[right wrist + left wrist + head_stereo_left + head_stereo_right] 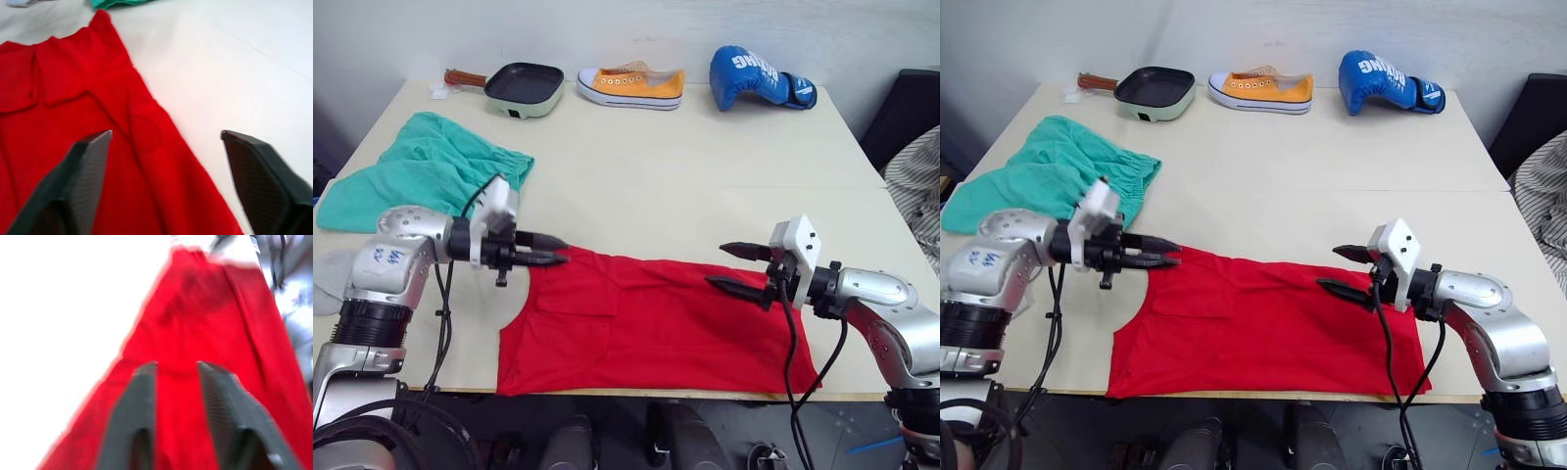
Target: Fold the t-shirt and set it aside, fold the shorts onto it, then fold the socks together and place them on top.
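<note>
cream table [705, 176] by a white wall [607, 29], left pincer [560, 250] nearly together, right pincer [728, 267] apart over the t-shirt [656, 323]

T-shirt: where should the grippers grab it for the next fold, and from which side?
Judging by its pose, take the t-shirt at the two far corners, which lie flat and free on the table. The left gripper is nearly at the far left corner; the open right gripper sits by the far right edge. Come in low from each outer side.

left gripper [558, 250] fingers nearly closed, pointing inward; right gripper [724, 267] fingers spread wide, pointing inward.
</note>
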You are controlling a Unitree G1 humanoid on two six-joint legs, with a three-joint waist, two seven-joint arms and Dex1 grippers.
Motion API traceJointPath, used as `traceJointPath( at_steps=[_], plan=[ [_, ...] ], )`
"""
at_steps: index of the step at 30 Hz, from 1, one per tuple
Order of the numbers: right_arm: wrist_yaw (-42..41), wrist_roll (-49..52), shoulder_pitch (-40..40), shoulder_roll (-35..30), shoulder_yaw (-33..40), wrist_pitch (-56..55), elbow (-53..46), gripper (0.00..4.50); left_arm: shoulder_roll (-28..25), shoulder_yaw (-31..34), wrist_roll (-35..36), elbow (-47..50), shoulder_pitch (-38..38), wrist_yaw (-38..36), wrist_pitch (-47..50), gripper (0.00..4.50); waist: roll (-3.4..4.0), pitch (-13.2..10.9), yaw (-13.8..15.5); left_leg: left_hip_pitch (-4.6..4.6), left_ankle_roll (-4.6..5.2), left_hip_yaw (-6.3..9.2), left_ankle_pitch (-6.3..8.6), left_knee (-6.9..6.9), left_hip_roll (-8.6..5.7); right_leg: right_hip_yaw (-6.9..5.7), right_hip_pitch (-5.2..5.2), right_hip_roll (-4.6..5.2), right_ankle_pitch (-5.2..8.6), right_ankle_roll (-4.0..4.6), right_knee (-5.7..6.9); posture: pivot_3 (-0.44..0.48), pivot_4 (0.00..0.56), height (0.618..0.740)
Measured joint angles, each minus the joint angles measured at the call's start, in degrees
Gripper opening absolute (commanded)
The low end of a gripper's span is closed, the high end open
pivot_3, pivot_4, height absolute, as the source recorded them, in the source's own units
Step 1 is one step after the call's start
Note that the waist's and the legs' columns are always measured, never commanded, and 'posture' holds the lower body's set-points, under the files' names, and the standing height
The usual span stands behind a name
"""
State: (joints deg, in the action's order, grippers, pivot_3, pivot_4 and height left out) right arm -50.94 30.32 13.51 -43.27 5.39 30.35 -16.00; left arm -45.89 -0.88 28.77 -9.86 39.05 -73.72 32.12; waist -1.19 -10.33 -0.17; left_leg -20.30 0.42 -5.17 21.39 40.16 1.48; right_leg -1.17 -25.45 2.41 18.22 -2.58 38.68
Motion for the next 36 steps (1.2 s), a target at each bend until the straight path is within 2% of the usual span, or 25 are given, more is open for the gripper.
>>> traceJointPath(
  at_steps=[1,7,11,13,21,26,30,36],
  plan=[
    [0.36,-0.05,-0.68,-0.01,0.06,0.05,0.01,2.17,0.52,0.16,0.07,-0.04,0.27,1.25,1.45,0.0,0.0,0.0,0.05,0.0,0.0,0.0,0.0,-0.02,0.0,0.0,0.0,0.0,0.0,0.0,-0.01,0.0,0.15,0.74],
    [0.52,-3.5,-3.56,-1.61,0.08,-0.6,4.79,0.07,4.22,-4.75,-7.11,-2.68,-2.56,4.43,-3.63,0.0,0.0,0.0,0.02,0.02,-0.01,-0.05,0.0,-0.01,-0.02,0.04,0.0,-0.01,0.0,0.0,-0.02,0.0,0.15,0.74],
    [0.9,-8.35,-3.6,-2.26,-0.54,-2.48,12.97,0.03,7.23,-9.92,-14.16,-8.18,-4.1,6.19,-11.09,0.0,0.0,0.0,0.03,0.03,-0.01,-0.09,-0.01,0.0,-0.03,0.06,0.0,-0.02,0.0,0.0,-0.02,0.0,0.15,0.74],
    [1.41,-9.68,-2.7,-2.25,-0.58,-4.22,14.93,0.03,7.25,-10.39,-16.27,-11.17,-3.29,6.79,-15.31,0.0,-0.04,0.02,0.01,0.08,-0.01,-0.09,-0.01,0.0,-0.01,0.07,0.02,-0.02,0.0,0.0,0.0,0.0,0.15,0.74],
    [2.37,-11.32,-0.5,-2.36,1.99,-7.99,24.2,0.03,6.67,-8.46,-21.35,-25.85,1.42,10.3,-27.84,0.0,-0.01,0.69,-0.04,0.27,-0.01,-0.11,-0.02,0.02,-0.02,0.09,0.22,0.0,0.0,0.0,0.02,0.0,0.15,0.74],
    [1.99,-11.35,-0.91,-4.33,4.8,-8.42,27.61,0.03,5.82,-6.84,-21.6,-29.51,1.75,9.98,-30.88,0.0,0.01,0.77,-0.04,0.33,-0.01,-0.11,-0.02,-0.02,-0.01,0.09,0.28,0.02,0.0,0.0,0.01,0.0,0.15,0.74],
    [-0.09,-8.59,-2.82,-4.67,8.06,-6.91,23.01,0.03,5.26,-4.93,-20.23,-26.68,1.35,8.49,-26.15,0.0,0.03,0.75,-0.19,0.12,-0.03,-0.11,-0.03,-0.04,0.01,0.1,0.02,0.0,0.0,0.0,0.09,0.0,0.15,0.74],
    [-0.7,-0.69,-5.35,-4.29,10.78,-0.23,4.87,0.03,4.86,-0.71,-10.07,-6.3,-0.57,4.87,-9.35,0.0,0.05,0.73,-0.06,0.05,-0.04,-0.04,-0.02,-0.1,0.04,0.07,0.01,-0.01,0.0,0.0,0.02,0.0,0.15,0.74]
  ],
)
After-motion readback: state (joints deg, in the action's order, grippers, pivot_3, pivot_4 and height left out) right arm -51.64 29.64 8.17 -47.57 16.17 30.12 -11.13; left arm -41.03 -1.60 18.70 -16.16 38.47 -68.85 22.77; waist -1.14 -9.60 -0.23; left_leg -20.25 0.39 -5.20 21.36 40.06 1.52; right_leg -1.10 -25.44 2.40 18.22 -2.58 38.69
